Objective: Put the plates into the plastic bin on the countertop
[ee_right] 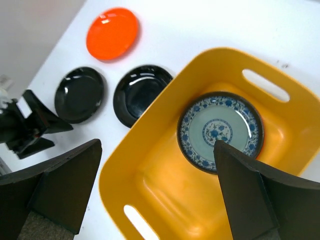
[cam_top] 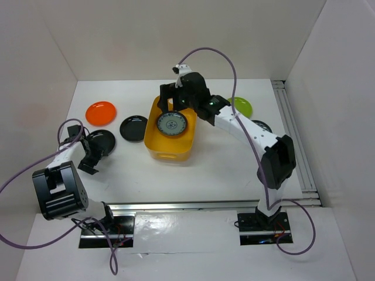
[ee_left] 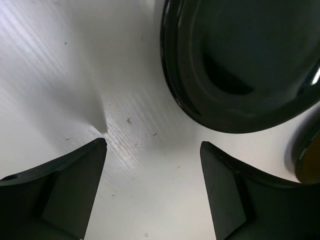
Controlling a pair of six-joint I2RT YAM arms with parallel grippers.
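Note:
The yellow-orange plastic bin (cam_top: 153,133) stands mid-table with one blue-patterned plate (cam_top: 171,123) lying flat inside. My right gripper (cam_top: 171,104) hovers above the bin, open and empty; in its wrist view (ee_right: 157,149) the bin (ee_right: 165,200) and the plate (ee_right: 220,131) lie below. My left gripper (cam_top: 95,152) is open and empty, low over the countertop (cam_top: 222,170), just short of a black plate (cam_top: 102,140), which fills the upper right of its view (ee_left: 245,60). A second black plate (cam_top: 133,128), an orange-red plate (cam_top: 101,112) and a lime green plate (cam_top: 242,106) lie on the table.
A dark-rimmed plate (cam_top: 262,125) shows partly behind my right arm. White walls close in the left, back and right. A metal rail (cam_top: 193,205) runs along the front edge, another rail (cam_top: 293,134) along the right side.

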